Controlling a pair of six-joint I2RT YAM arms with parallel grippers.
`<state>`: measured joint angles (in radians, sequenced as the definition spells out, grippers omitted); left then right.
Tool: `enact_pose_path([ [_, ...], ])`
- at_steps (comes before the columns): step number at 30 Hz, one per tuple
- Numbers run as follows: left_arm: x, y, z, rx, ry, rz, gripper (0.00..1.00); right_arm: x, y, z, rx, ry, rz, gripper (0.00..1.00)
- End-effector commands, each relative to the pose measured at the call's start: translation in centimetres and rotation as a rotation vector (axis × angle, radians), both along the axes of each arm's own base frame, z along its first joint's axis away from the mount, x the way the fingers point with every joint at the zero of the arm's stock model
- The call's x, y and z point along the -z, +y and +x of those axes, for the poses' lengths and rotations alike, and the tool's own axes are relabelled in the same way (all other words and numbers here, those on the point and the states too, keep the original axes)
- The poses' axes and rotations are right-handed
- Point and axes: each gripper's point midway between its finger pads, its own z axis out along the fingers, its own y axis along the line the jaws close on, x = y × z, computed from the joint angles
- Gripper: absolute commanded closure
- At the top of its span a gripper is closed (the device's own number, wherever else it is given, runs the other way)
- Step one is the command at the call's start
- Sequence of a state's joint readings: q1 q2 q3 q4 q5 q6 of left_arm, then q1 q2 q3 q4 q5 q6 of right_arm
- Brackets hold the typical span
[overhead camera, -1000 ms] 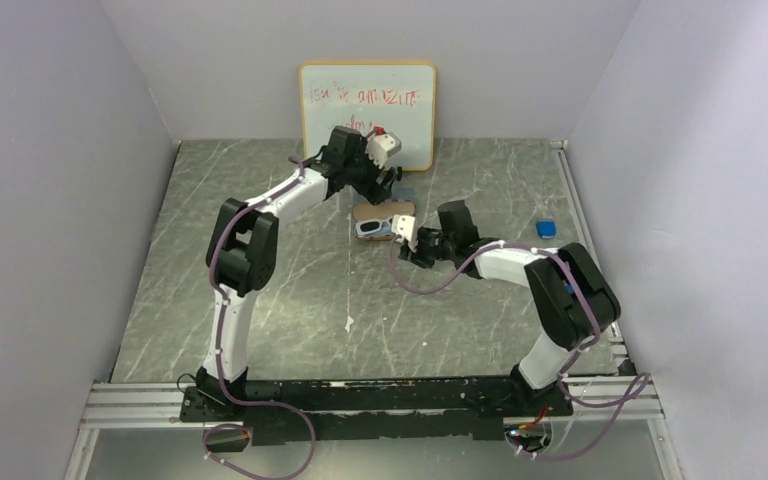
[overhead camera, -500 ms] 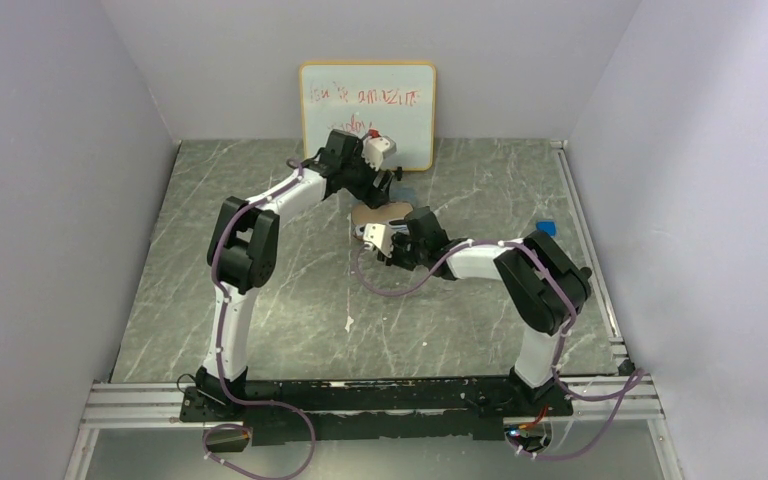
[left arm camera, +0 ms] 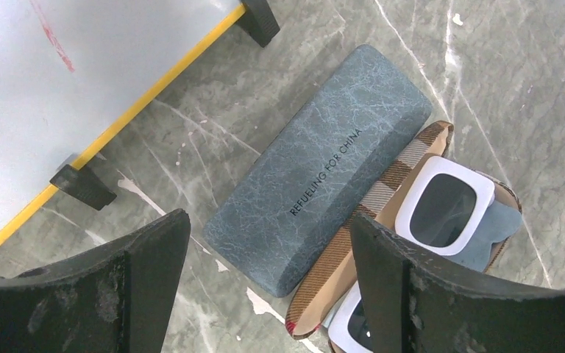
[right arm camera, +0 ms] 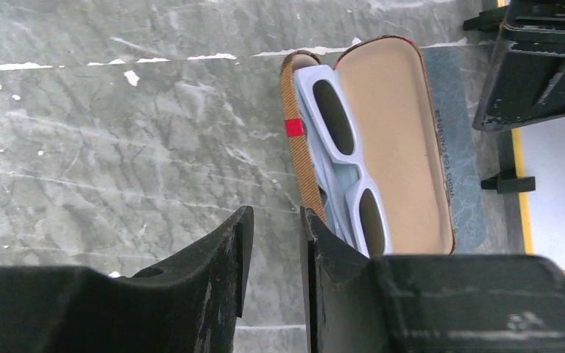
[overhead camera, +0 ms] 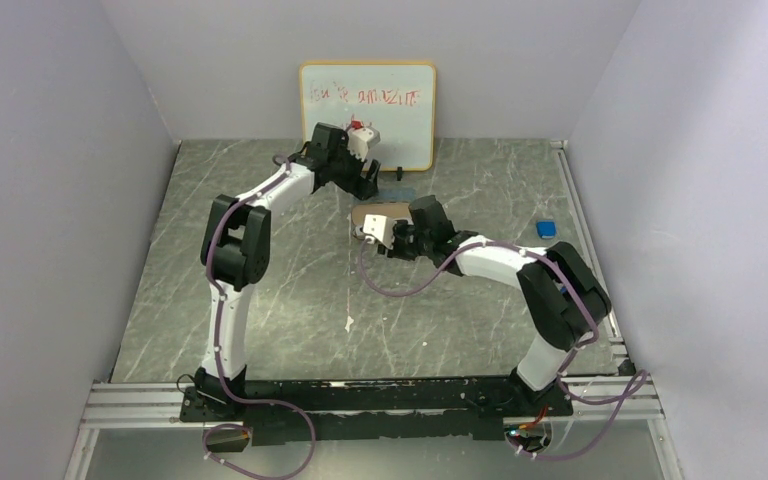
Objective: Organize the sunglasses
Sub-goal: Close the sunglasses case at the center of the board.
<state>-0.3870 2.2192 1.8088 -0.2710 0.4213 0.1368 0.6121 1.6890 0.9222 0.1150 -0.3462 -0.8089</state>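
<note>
Left wrist view gives us the clearest count: one pair of white sunglasses [left arm camera: 445, 213] with dark lenses lies inside one open plaid case [left arm camera: 401, 165], resting on one light-blue cloth [left arm camera: 506, 220]. Right up against that case, long side to long side, we see one closed grey-blue case [left arm camera: 316, 169]. It lies between the plaid case and the whiteboard [left arm camera: 66, 59], which stands at the far edge of the desk [left arm camera: 500, 66]. The left pincer [left arm camera: 265, 228] hangs above the grey-blue case, released, its two fingers spread wide with nothing between them. From the right wrist we see the white pair lengthwise in one half of the case, with the beige lining of the other half bare beside it. The right pincer [right arm camera: 276, 217] sits at the near side of the plaid case, its two fingers a narrow gap apart, and only bare desk shows between them, so it grasps nothing. One fingertip [right arm camera: 316, 232] is just at the plaid rim, and we cannot tell whether it touches. From the top external view both arms reach to the far middle of the desk, and one small blue object [overhead camera: 546, 228] lies well apart on the right.
</note>
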Motion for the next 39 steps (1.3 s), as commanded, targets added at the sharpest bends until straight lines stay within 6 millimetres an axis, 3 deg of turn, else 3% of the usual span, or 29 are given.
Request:
enact_pose_path([
  [1,-1.1,-0.8,-0.2,0.012,-0.006,-0.026,0.15,0.8,-0.1,0.2,0.001,0.042,-0.011,0.66],
  [8,1.1,-1.1,-0.3,-0.002,0.079,-0.026,0.17,2.0,0.0,-0.6,-0.012,0.081,-0.016,0.67],
  [14,1.9,-1.1,-0.4,-0.031,0.131,-0.031,0.28,3.0,0.2,-0.5,-0.045,0.081,-0.041,0.69],
  [21,1.3,-1.7,-1.2,-0.001,0.154,-0.063,0.32,3.5,0.5,-0.1,-0.041,0.085,-0.05,0.7],
  [28,-0.3,-2.8,-2.4,0.103,0.174,-0.145,0.28,3.6,0.5,-0.3,-0.046,0.079,-0.043,0.7],
  [39,0.6,-2.8,-4.6,0.17,0.277,-0.202,0.33,3.1,0.0,0.7,-0.002,0.1,-0.012,0.71],
])
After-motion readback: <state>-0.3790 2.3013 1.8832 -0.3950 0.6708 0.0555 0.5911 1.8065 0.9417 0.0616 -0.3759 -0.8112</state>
